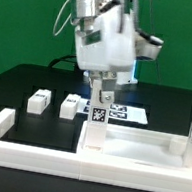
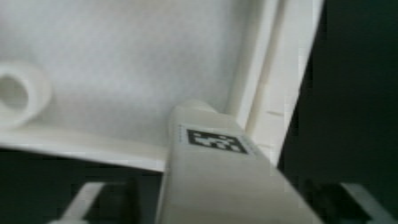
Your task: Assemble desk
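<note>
Black table [image 1: 26, 80], leg block [image 1: 96, 132] standing upright

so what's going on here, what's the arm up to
The robot arm's hand is straddling a white square-section plastic leg block that stands upright at a corner of the wide white rimmed tray-like desk top. In the wrist view the leg is between the jaws, and the hand is still gripping it. Two more small white leg blocks lie loose on the black table, not yet fitted.
</note>
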`<state>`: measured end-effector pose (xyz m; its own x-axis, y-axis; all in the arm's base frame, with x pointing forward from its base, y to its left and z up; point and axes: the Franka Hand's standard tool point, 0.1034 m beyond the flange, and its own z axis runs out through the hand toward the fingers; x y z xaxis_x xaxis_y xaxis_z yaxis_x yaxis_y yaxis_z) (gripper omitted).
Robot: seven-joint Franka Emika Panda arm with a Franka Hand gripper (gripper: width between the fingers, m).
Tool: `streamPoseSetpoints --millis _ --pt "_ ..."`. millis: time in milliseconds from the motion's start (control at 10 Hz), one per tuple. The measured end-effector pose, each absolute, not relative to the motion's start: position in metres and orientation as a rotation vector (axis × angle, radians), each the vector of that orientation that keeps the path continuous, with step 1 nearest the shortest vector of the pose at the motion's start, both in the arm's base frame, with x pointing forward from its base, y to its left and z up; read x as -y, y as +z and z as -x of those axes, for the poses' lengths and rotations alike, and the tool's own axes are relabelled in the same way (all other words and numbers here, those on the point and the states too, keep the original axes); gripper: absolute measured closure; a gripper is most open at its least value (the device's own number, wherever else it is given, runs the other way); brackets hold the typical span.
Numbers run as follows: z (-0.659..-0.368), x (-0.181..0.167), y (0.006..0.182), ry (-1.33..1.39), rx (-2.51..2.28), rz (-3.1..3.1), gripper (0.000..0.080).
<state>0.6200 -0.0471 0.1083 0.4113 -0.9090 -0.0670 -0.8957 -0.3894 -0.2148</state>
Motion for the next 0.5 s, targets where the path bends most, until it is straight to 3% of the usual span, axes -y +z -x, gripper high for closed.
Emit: streamPoseSetpoints --millis 100,200,500 --pt "-0.6194 0.0453 0.1088 -0.089 -1.367 2.588 0.0303" --pt "-0.6169 0.0418 0.1069 -0.075 -1.192 2.684 0.0183" --pt "-0.617 0.0435 0.1067 -0.108 -0.933 2.791 0.0151"
